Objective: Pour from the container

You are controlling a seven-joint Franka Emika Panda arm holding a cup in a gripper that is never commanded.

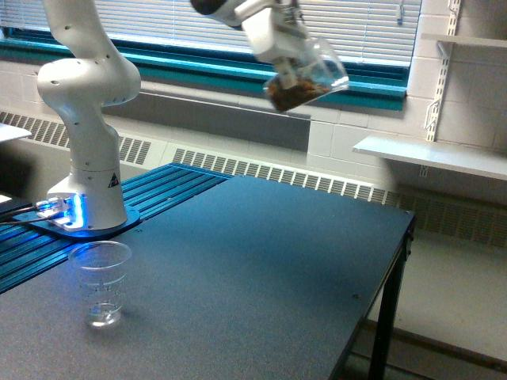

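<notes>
The fingers [287, 57] pinch the jar [307, 77] of brown nuts, tilted high in the air over the far side of the desk [261, 269], well apart from the cup [101, 283] at near left.

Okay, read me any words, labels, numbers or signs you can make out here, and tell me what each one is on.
No text is readable.
Robot base: a small dark triangular sticker, too small to read.
Clear cup: only moulded ribs, no lettering visible.
Container in the gripper: no label visible.
</notes>
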